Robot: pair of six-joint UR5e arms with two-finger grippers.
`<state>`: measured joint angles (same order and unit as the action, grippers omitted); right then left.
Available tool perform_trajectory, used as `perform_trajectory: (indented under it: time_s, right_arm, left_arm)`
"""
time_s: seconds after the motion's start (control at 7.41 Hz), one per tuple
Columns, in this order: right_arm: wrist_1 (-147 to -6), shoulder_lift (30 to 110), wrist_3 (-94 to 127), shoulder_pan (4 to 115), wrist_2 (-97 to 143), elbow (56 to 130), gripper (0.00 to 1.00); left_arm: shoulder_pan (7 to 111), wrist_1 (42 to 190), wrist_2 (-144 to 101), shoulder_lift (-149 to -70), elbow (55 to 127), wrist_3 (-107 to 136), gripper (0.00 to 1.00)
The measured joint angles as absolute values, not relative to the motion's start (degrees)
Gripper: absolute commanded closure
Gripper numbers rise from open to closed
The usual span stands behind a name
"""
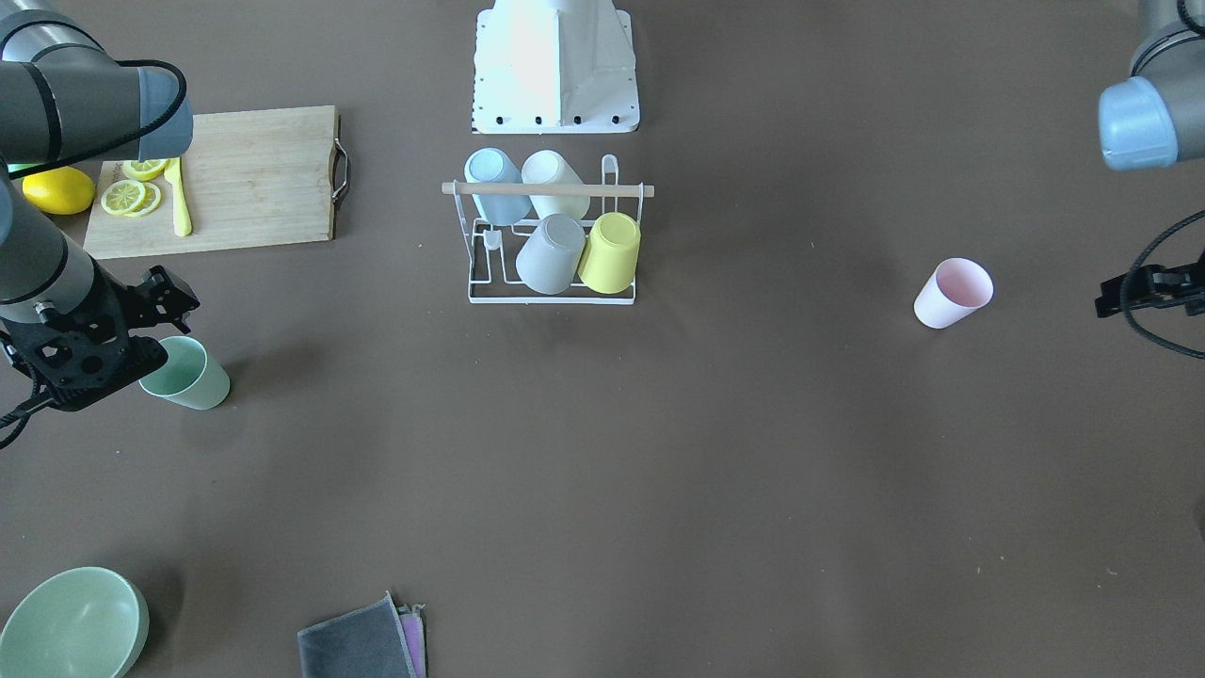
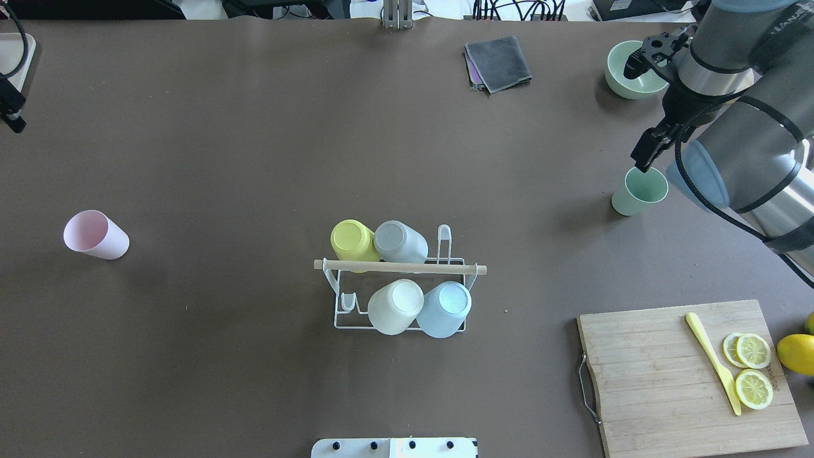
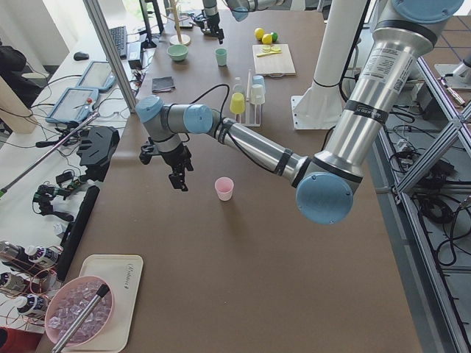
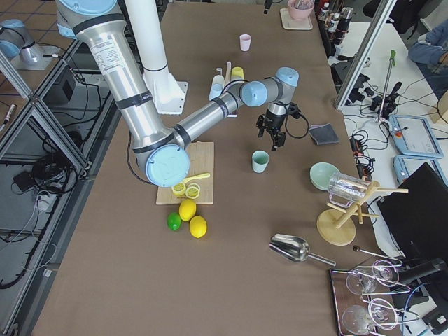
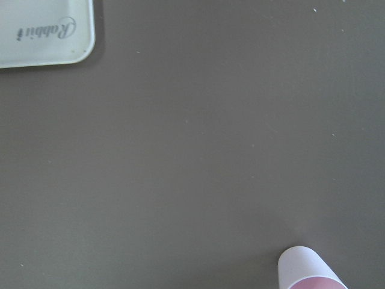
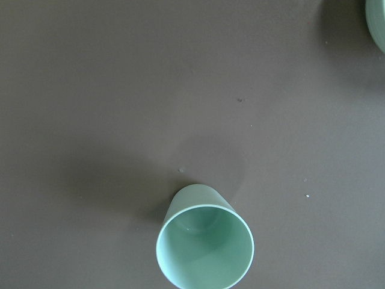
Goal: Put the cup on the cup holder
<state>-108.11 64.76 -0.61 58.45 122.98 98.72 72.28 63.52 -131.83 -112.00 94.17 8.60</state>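
The cup holder (image 2: pixel 400 267), a white wire rack with a wooden rod, stands mid-table and carries yellow, grey, cream and blue cups upside down. It also shows in the front view (image 1: pixel 551 299). A green cup (image 2: pixel 639 192) stands upright on my right side, also seen in the right wrist view (image 6: pixel 204 244). My right gripper (image 2: pixel 641 159) hovers just above and beside it, open and empty. A pink cup (image 2: pixel 95 234) stands on my left side, at the lower edge of the left wrist view (image 5: pixel 310 271). My left gripper (image 1: pixel 1106 301) is open and empty, apart from the pink cup (image 1: pixel 953 293).
A wooden cutting board (image 2: pixel 655 375) with lemon slices and a yellow knife lies near right, whole lemons beside it. A green bowl (image 2: pixel 629 79) and a folded grey cloth (image 2: pixel 499 60) sit at the far edge. A white tray (image 5: pixel 42 30) lies at the left end.
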Motion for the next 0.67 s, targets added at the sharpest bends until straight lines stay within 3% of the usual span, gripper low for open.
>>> perform_trajectory:
  time_s: [0.4, 0.67]
  right_arm:
    - [-110.3, 59.0, -1.1, 57.0, 121.9, 95.1, 0.0]
    - [-113.5, 54.1, -3.7, 56.2, 121.1, 90.0, 0.0]
  left_arm:
    - [66.7, 61.7, -132.2, -114.2, 92.3, 8.6, 0.02]
    - [63.9, 59.3, -132.2, -118.0, 87.2, 7.5, 0.02]
